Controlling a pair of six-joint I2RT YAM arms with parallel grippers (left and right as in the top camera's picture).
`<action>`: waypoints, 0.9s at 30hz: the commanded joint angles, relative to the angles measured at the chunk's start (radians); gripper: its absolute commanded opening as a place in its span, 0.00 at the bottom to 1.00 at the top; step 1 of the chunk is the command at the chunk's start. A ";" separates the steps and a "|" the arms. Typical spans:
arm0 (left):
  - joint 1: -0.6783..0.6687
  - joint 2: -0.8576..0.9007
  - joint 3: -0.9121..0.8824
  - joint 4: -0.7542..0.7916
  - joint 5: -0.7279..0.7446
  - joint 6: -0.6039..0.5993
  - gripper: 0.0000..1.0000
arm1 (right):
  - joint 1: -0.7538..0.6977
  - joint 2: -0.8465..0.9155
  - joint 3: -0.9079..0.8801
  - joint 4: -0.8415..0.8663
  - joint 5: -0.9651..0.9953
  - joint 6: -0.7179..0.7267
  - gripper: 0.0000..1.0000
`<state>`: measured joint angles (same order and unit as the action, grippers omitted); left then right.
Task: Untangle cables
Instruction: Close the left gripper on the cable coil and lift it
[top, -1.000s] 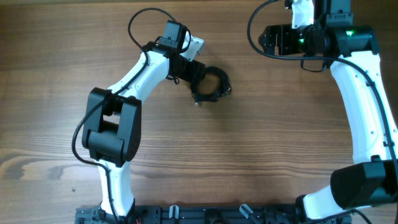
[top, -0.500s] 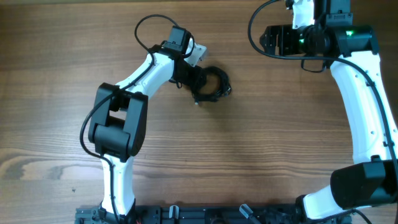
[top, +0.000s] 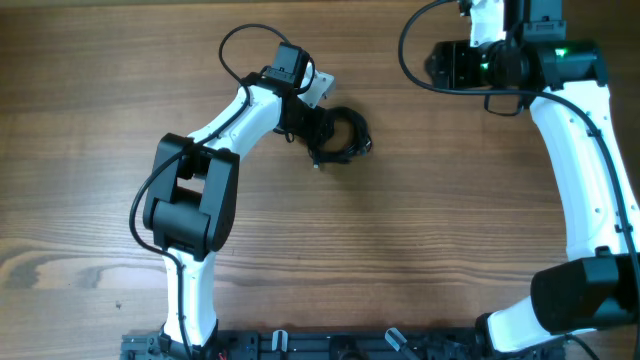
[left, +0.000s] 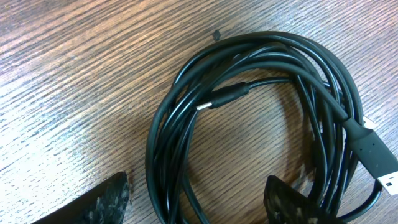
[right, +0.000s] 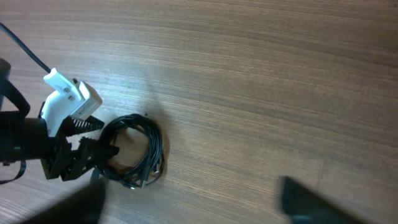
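The cables are thin black wires wound in one round coil on the wooden table, with small plug ends showing. In the left wrist view the coil fills the frame. My left gripper is open, its two fingertips down at the table on either side of the coil's left strands; in the overhead view it sits at the coil's left edge. My right gripper is open and empty, held high at the back right, far from the coil. The right wrist view shows the coil at lower left.
The left arm's thick black cable loops behind its wrist. The right arm's cable curves near its gripper. A black rail runs along the table's front edge.
The left arm came down slightly, bringing its gripper onto the coil's left edge. It has held still for the last half second. The right arm has not moved.
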<state>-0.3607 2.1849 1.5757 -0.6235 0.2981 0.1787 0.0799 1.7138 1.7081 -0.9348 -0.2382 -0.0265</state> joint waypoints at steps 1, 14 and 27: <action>-0.013 0.008 0.005 0.010 0.019 0.017 0.61 | 0.001 0.031 -0.007 0.007 0.013 -0.003 1.00; -0.021 0.020 -0.003 0.045 0.015 0.017 0.55 | 0.001 0.058 -0.007 0.006 0.013 0.000 1.00; -0.021 0.054 -0.006 0.054 -0.030 0.016 0.31 | 0.001 0.058 -0.007 0.007 0.024 0.001 1.00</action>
<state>-0.3752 2.2089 1.5757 -0.5705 0.2890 0.1833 0.0799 1.7542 1.7081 -0.9337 -0.2337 -0.0269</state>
